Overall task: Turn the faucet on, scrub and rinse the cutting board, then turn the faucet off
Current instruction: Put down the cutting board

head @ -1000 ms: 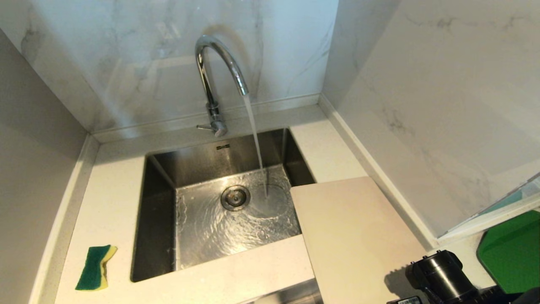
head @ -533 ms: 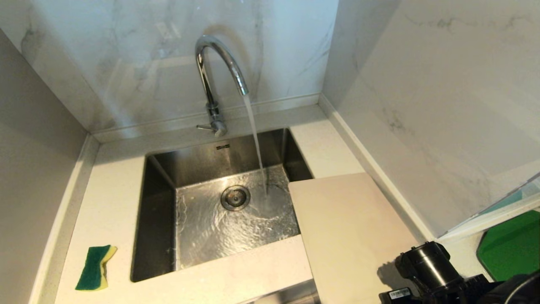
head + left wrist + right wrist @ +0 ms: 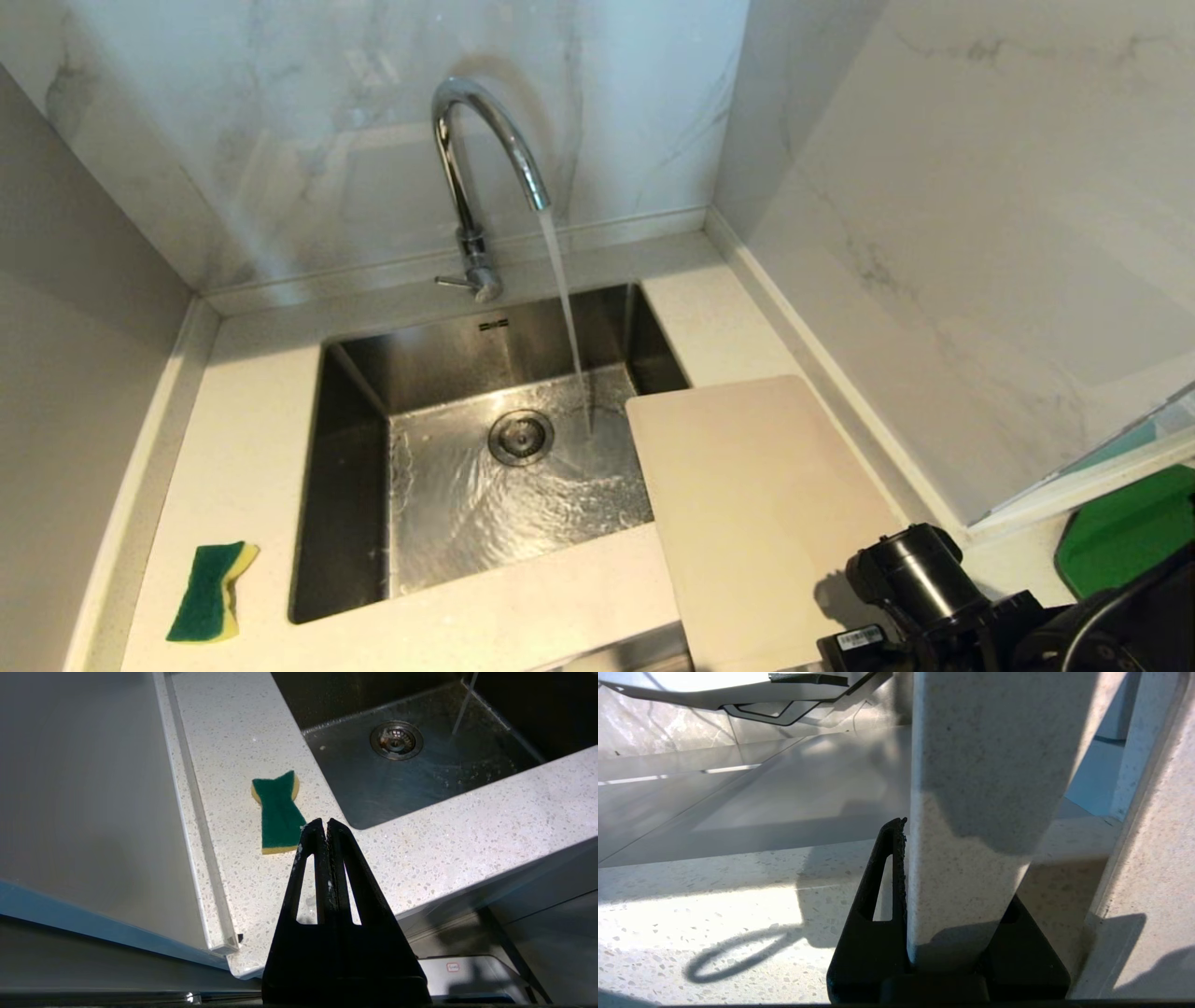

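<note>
Right wrist view | cutting board point(image 3: 971, 812) clamped edge-on between right gripper point(image 3: 952, 896) jaws

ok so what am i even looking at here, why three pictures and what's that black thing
It is a two-armed robot at a kitchen sink. One picture looks down from its head; the other two come from cameras on its wrists. The faucet is running. A green and yellow sponge lies on the counter, left of the sink. The black thing is the right pincer, closed on the edge of the pale cutting board, whose corner overhangs the sink. The left pincer is shut and empty, near the sponge.
</note>
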### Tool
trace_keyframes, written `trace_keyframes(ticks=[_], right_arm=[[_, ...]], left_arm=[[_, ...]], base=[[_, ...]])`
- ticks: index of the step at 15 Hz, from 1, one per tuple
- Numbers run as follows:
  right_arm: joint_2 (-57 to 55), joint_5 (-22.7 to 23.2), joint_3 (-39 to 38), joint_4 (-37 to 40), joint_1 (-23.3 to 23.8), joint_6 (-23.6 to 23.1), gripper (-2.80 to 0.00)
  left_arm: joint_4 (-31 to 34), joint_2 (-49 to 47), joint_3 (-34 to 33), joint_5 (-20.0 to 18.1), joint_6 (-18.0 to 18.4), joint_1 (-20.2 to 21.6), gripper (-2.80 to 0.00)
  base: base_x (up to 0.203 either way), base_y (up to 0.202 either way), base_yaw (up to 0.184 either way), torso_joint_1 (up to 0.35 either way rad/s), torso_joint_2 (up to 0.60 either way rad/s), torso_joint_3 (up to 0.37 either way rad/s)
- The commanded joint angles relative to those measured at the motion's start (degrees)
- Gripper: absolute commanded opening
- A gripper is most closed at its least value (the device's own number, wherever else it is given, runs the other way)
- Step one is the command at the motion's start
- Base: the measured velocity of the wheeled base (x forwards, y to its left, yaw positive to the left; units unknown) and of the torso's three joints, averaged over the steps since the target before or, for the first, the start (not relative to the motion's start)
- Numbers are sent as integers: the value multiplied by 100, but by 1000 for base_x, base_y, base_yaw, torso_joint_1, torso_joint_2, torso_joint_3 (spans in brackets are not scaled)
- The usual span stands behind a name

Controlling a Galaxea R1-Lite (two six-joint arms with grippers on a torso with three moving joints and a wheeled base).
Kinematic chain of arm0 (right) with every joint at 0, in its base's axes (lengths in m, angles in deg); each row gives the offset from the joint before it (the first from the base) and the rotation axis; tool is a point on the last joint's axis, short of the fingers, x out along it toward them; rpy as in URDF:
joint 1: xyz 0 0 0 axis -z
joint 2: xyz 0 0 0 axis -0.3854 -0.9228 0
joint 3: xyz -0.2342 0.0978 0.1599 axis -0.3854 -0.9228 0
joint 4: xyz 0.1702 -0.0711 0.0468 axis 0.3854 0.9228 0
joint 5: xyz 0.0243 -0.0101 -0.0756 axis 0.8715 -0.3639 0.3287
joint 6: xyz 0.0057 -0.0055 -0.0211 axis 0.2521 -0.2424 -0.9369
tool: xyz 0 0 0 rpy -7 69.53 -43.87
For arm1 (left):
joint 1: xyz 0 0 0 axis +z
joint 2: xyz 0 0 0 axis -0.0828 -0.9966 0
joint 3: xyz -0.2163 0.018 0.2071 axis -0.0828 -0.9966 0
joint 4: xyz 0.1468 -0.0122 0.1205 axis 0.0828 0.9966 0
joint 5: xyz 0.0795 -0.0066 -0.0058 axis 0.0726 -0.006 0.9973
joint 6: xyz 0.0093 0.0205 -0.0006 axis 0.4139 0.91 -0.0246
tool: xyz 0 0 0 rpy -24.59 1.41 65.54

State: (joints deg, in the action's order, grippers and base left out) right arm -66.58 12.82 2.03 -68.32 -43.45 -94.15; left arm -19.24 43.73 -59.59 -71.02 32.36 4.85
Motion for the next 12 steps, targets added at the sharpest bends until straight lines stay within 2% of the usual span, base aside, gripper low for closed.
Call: trace_keyframes(ticks=[1, 7, 12], right_arm=[[-62, 7, 122, -3, -13, -47, -280], [-387, 15, 263, 4, -14, 74, -280], [-688, 15, 413, -5, -13, 63, -280]], left_arm=[[0, 10, 0, -2, 3, 8, -280], [9, 10, -1, -2, 13, 8, -280], [18, 10, -8, -11, 275, 0, -280]], base=[[0, 0, 0, 0, 0, 0], [0, 0, 0, 0, 0, 0], [0, 0, 0, 0, 0, 0]])
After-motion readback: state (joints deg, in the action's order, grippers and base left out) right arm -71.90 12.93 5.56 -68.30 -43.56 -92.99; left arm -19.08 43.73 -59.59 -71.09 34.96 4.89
